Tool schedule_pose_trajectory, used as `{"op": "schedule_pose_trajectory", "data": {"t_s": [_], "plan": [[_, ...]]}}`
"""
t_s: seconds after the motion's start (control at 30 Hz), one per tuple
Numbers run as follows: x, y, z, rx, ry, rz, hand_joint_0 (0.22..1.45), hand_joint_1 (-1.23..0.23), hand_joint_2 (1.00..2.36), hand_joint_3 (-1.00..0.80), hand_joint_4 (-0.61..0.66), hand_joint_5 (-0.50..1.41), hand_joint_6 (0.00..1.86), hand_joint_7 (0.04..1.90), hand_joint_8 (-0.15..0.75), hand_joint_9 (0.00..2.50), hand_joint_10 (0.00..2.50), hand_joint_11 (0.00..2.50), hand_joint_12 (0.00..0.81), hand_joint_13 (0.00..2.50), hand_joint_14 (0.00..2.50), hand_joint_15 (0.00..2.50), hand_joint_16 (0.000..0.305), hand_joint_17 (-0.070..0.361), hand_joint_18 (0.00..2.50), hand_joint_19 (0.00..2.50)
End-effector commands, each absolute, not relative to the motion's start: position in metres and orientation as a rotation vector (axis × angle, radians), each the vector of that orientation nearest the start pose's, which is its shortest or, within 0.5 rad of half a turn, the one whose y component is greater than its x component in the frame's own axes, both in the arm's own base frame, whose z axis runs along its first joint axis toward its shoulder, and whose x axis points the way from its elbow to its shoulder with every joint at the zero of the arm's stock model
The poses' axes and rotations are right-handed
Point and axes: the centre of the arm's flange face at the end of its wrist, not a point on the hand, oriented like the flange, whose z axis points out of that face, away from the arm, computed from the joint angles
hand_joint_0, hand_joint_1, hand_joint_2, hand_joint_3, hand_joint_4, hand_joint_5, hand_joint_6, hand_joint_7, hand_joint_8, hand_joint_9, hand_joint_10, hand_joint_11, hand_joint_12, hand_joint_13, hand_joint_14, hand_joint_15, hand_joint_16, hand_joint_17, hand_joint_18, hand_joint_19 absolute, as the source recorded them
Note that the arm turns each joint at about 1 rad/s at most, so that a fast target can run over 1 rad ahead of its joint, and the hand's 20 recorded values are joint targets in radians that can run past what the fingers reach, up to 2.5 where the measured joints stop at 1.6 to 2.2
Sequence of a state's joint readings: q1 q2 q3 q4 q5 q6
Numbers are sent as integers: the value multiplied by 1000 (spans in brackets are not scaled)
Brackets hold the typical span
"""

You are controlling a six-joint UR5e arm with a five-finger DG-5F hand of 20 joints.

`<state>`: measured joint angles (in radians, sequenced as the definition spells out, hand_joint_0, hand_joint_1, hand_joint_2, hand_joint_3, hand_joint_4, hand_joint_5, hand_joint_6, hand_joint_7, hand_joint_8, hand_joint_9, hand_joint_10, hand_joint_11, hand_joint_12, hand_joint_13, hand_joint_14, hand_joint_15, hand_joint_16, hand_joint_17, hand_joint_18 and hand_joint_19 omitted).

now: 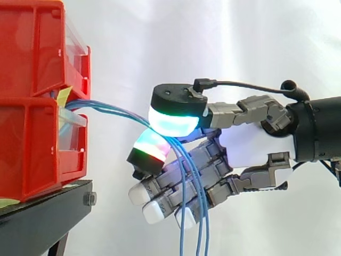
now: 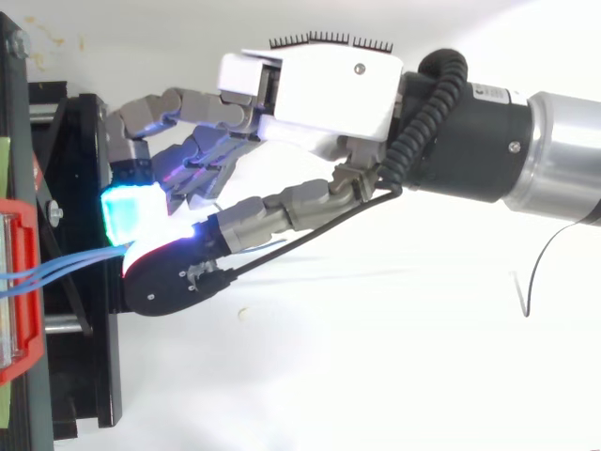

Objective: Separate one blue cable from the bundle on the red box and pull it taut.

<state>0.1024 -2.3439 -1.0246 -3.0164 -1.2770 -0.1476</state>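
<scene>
grip: your hand point(image 1: 250, 141) pinches blue cables point(image 1: 109, 109) between two pads point(image 1: 173, 121) (can't tell how many) | feel: likely light, floppy, slick | hold: several just beyond those pads

side view: level, close, red bins point(image 1: 32, 133) at left edge | top view: overhead, close, looking down | shared: hand point(image 1: 250, 144), blue cables point(image 1: 106, 109), bins' front, black stand point(image 1: 42, 213)

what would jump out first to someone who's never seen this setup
The hand reaches in from the right of the side view, its fingertips glowing cyan, white and red. They pinch a bundle of blue cables that runs out from between the stacked red bins at the left, then droops down past the other fingers.
</scene>
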Motion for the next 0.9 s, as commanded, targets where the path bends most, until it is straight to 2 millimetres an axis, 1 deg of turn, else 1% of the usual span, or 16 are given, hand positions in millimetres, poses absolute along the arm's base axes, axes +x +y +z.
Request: {"op": "schedule_pose_trajectory", "data": {"t_s": [0.0,0.17,0.23,0.3,0.6,0.73,0.87], "plan": [[777,-83,270,1242,1224,901,659,-644,1017,-170,271,-66,503,1218,316,776,7,198,368,720,11,287,48,108,728,511],[777,-82,270,1240,1223,898,663,-625,1018,-171,290,-73,504,1120,304,738,5,160,361,700,9,279,47,106,702,515],[777,-83,270,1244,1222,898,650,-595,1017,-185,307,-76,504,1079,298,727,3,133,361,690,9,274,47,107,700,524],[777,-82,270,1243,1223,900,646,-590,1017,-197,298,-78,504,1064,302,727,4,131,362,687,9,280,48,107,693,528],[777,-82,270,1244,1224,899,634,-600,1016,-227,287,-78,504,1113,308,736,5,169,363,684,9,283,47,106,680,533],[777,-82,270,1244,1224,899,605,-637,1013,-313,275,-77,504,1138,312,743,8,195,366,685,10,289,47,107,689,541],[777,-83,270,1244,1223,897,568,-666,1006,-411,269,-71,504,1222,324,774,6,223,372,693,10,293,48,109,699,535]]}}
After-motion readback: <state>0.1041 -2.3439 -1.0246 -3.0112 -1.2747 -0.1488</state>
